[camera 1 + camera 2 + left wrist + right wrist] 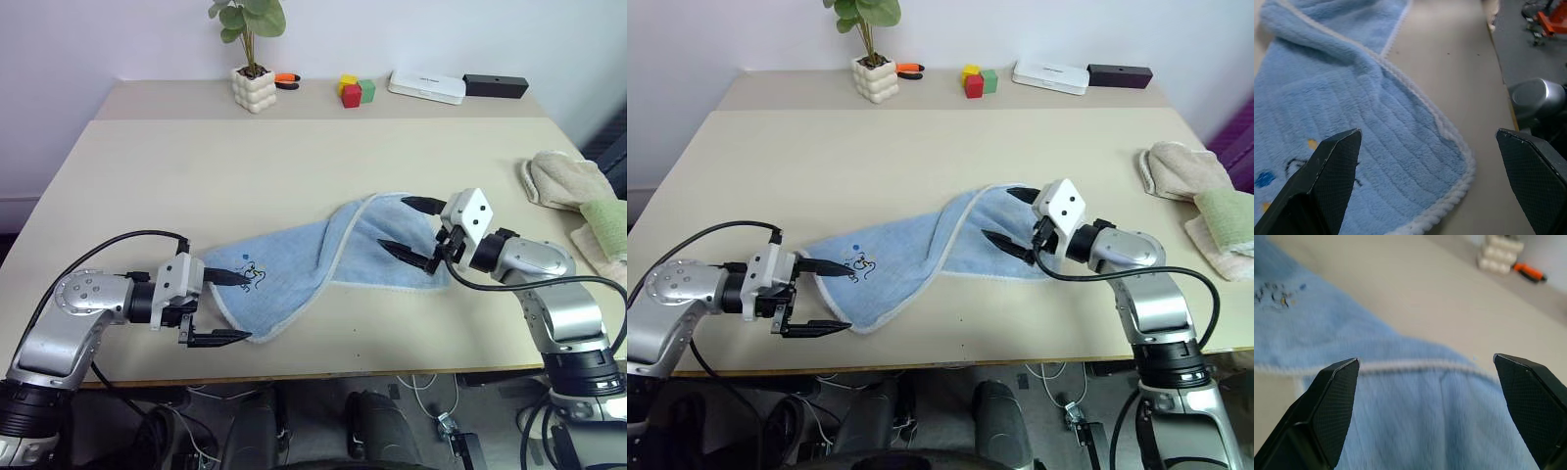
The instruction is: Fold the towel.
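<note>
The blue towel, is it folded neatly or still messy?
Messy: the towel lies rumpled and twisted on the table, one part lapped over.

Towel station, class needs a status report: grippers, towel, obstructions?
Left gripper and right gripper open, holding nothing. Towel rumpled, unfolded, between them. Nothing in the way.

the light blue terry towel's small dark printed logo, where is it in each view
Left eye view: logo beside the left gripper, lower left.
Right eye view: same.
Left wrist view: by the near finger.
Right wrist view: far corner.
Shared landmark: whitish hem.
</note>
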